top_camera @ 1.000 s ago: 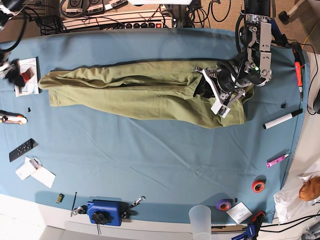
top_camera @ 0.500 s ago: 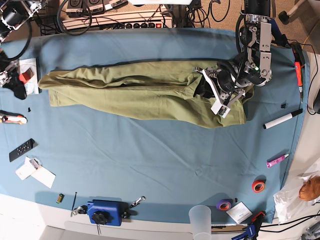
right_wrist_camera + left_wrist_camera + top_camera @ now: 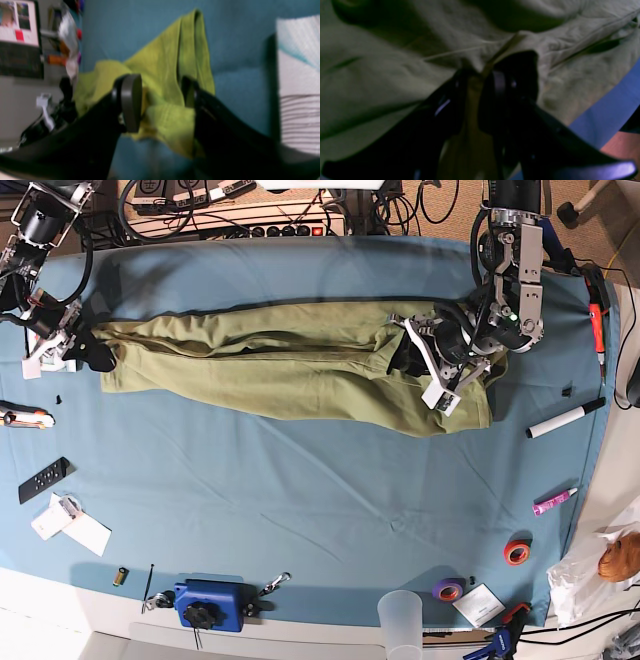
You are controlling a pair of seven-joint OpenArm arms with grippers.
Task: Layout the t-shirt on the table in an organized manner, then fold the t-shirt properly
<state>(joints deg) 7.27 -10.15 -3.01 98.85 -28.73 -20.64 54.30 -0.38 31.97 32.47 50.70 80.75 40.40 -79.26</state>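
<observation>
Olive t-shirt [image 3: 290, 365] unmoved except for its slightly nudged left end, left pincer [image 3: 480, 77] still pinching it, right pincer [image 3: 162, 100] newly arrived, spread around its end.

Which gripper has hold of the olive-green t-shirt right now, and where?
The left gripper pinches a fold at one end of the olive-green t-shirt; the right gripper stands open at the other end.

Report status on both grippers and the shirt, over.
Left gripper shut on the t-shirt. Right gripper open, straddling the shirt's far end. Shirt bunched lengthwise, not spread. Nothing in the way.
</observation>
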